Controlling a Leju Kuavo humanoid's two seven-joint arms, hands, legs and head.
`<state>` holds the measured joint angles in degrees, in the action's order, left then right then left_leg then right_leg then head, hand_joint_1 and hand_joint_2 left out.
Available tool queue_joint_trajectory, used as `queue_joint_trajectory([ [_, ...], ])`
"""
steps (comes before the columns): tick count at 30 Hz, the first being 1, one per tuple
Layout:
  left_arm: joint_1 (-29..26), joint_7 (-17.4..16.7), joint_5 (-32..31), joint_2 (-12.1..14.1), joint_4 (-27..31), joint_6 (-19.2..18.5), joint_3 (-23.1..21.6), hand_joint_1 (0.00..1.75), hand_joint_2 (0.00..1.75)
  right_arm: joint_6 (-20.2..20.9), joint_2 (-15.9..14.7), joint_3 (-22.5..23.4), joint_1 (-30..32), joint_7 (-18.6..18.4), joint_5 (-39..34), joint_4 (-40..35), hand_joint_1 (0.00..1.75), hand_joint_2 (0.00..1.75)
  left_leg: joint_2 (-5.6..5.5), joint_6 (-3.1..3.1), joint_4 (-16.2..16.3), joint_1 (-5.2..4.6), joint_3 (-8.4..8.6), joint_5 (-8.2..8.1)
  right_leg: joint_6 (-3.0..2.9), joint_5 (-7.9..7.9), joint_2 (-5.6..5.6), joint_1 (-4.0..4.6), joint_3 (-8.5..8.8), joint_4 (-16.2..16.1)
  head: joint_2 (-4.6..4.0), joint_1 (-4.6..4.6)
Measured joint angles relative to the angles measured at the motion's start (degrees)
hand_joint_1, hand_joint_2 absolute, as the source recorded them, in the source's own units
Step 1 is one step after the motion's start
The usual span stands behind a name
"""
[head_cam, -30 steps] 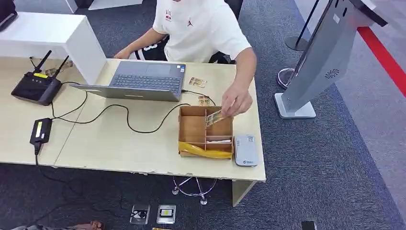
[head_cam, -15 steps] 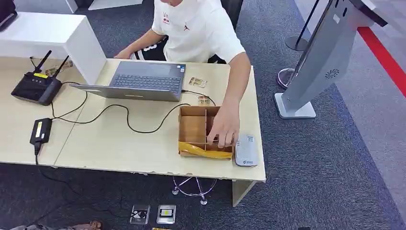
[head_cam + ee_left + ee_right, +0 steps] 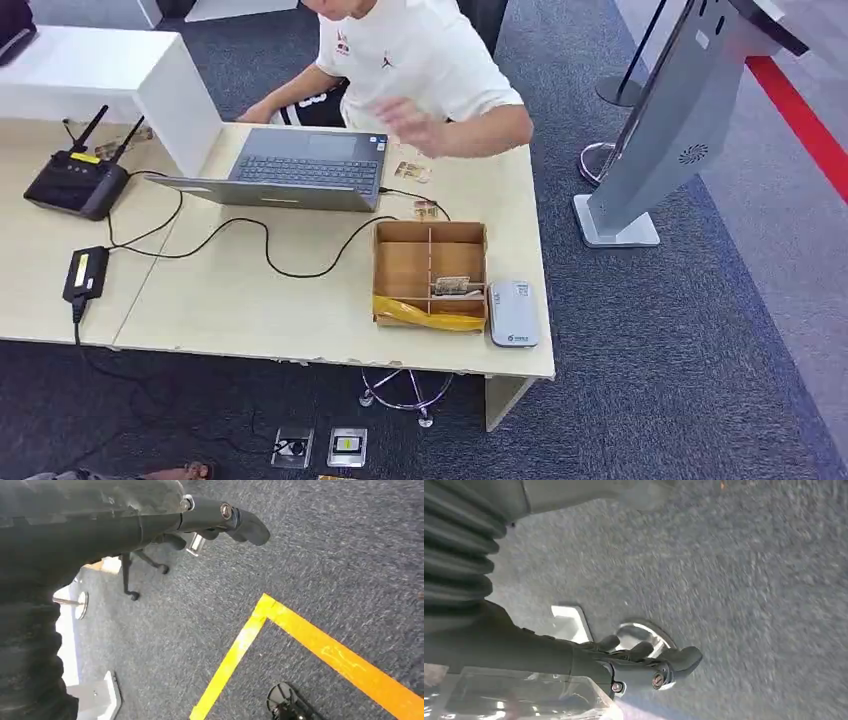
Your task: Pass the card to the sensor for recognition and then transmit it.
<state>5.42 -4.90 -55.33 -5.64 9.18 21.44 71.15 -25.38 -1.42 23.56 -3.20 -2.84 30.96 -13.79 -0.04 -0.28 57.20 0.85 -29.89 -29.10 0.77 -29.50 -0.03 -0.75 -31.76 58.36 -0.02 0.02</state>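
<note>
A patterned card (image 3: 452, 285) lies in the near right compartment of the open cardboard box (image 3: 428, 228) on the table. The grey-white sensor (image 3: 513, 313) lies flat right beside the box, near the table's front edge. My left hand (image 3: 212, 517) hangs over the carpet with its dark fingers stretched out and nothing in them. My right hand (image 3: 641, 667) also hangs low over the floor, fingers extended and holding nothing. Both hands are far from the table.
A person (image 3: 420, 60) sits behind the table, one blurred hand (image 3: 410, 125) above the laptop (image 3: 290, 170). Two loose cards (image 3: 412, 171) lie behind the box. A router (image 3: 75, 180) and cables sit at the left. A grey kiosk stand (image 3: 660, 130) stands right of the table.
The person put a card into the box's near right compartment, then drew the hand back up toward the laptop. My hands have both moved and turned a little.
</note>
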Motion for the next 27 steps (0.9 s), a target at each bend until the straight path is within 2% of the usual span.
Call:
queue_joint_trajectory([
  [9, -2.4, 0.9, 11.1, 1.0, 2.0, -4.2, -10.2, 0.00, 0.00, 5.1, 0.1, -2.9, 1.9, 0.6, -6.2, -0.1, 0.00, 0.00, 0.00, 0.00, 0.0, -0.01, 0.01, 0.00, 0.00, 0.00, 0.00, -0.01, 0.01, 0.0, 0.00, -0.02],
  [10, -2.6, 1.1, 12.3, 1.1, 2.2, -4.7, -11.4, 0.00, 0.00, 5.6, 0.2, -3.2, 2.1, 0.6, -6.8, -0.2, 0.00, 1.75, 0.00, 0.00, 0.0, 0.00, 0.01, 0.00, 0.00, 0.00, 0.00, 0.00, 0.01, 0.0, 0.00, 0.00],
  [14, -3.9, 1.5, 17.9, 1.6, 3.3, -6.8, -17.3, 0.00, 0.00, 8.1, 0.2, -5.1, 3.1, 0.9, -9.9, -0.4, 0.00, 1.75, 0.00, 0.00, 0.0, 0.00, 0.02, 0.00, 0.00, 0.00, 0.00, 0.00, 0.01, 0.0, 0.02, -0.02],
  [15, -4.2, 1.7, 19.4, 1.6, 3.6, -7.3, -18.8, 0.00, 0.00, 8.8, 0.2, -5.5, 3.4, 0.9, -10.8, -0.4, 0.00, 0.00, 0.00, 0.00, 0.0, 0.00, 0.01, 0.00, 0.00, 0.00, 0.00, 0.00, 0.01, 0.0, 0.02, 0.00],
  [27, -7.7, 3.0, 34.4, 2.6, 6.6, -13.1, -34.9, 0.00, 0.00, 15.7, 0.5, -10.6, 6.4, 1.7, -19.1, -2.3, 0.00, 0.00, 0.00, 0.00, 0.0, 0.00, 0.02, 0.00, 0.00, -0.01, 0.00, 0.00, 0.02, 0.0, 0.00, -0.02],
])
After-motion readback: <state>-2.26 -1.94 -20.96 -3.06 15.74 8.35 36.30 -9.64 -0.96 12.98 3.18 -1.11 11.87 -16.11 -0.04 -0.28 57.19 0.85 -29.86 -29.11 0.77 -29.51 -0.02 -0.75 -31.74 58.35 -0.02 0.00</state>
